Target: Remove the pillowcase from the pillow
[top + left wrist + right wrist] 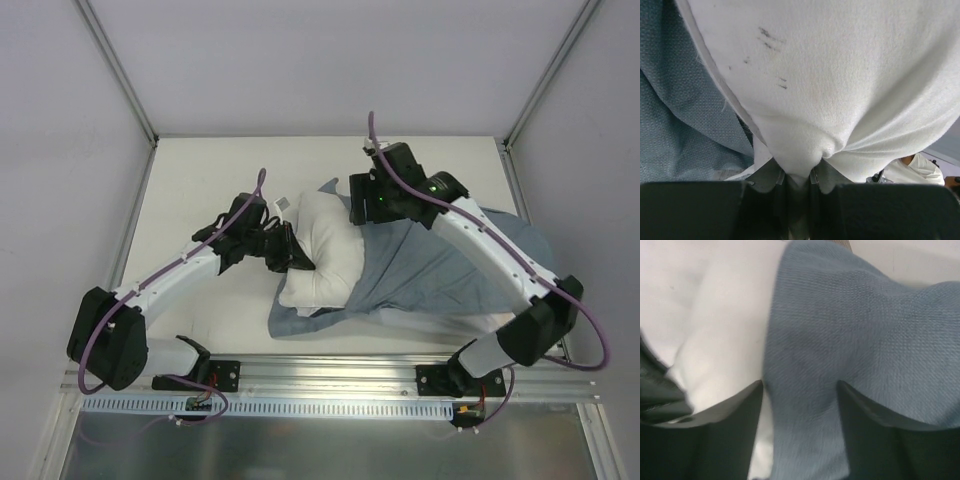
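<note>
The white pillow lies mid-table with its left half bare. The slate-blue pillowcase covers its right part and spreads out to the right. My left gripper is shut on the pillow's left edge. In the left wrist view a pinch of white pillow sits between the jaws of the left gripper, with the pillowcase at the left. My right gripper is over the pillowcase's open edge. In the right wrist view the right gripper has its jaws apart, with pillowcase fabric between them and the pillow to the left.
A fold of the pillowcase sticks out under the pillow's near edge. The table has metal frame posts at its back corners. The arm bases and a rail run along the near edge.
</note>
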Robot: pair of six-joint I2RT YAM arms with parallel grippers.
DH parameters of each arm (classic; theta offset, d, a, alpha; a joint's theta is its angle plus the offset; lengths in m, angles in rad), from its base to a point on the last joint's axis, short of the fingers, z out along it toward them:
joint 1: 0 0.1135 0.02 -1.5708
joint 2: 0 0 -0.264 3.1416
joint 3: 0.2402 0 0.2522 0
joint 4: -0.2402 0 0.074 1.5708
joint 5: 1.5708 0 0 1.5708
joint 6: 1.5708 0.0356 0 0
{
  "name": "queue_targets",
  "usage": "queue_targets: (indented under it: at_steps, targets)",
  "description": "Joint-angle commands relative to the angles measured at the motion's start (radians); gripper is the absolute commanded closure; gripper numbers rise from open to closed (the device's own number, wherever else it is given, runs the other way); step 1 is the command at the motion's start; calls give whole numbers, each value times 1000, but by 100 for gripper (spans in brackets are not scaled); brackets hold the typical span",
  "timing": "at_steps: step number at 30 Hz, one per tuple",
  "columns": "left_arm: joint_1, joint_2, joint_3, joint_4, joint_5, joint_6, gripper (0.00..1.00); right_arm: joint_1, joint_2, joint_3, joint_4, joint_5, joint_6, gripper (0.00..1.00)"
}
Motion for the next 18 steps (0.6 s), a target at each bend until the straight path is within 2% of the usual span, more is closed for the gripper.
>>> queue_targets:
  at_steps: [1, 2, 3, 4, 6, 10, 15, 18]
  targets:
    - [7, -82, -23, 42, -25, -8, 100, -31, 86, 46, -15, 21, -15, 42]
    - [7, -107, -31, 40, -28, -6, 100, -40, 94, 44, -12, 20, -10, 51]
    - [7, -116, -45, 42, -34, -8, 100, -57, 101, 32, -2, 18, -9, 71]
    - [7, -134, -51, 39, -34, -8, 100, -66, 101, 26, 0, 36, -9, 83]
    - [7, -153, -72, 40, -27, -8, 100, -111, 95, -9, 0, 63, -6, 99]
    - [7, -240, -135, 40, -16, -22, 100, -233, -7, -126, 27, 86, 0, 99]
    - [7, -338, -244, 40, -13, -57, 100, -393, -102, -294, 89, 0, 46, 99]
    - [7, -387, -261, 23, -28, -59, 100, -386, -130, -350, 153, -64, 72, 99]
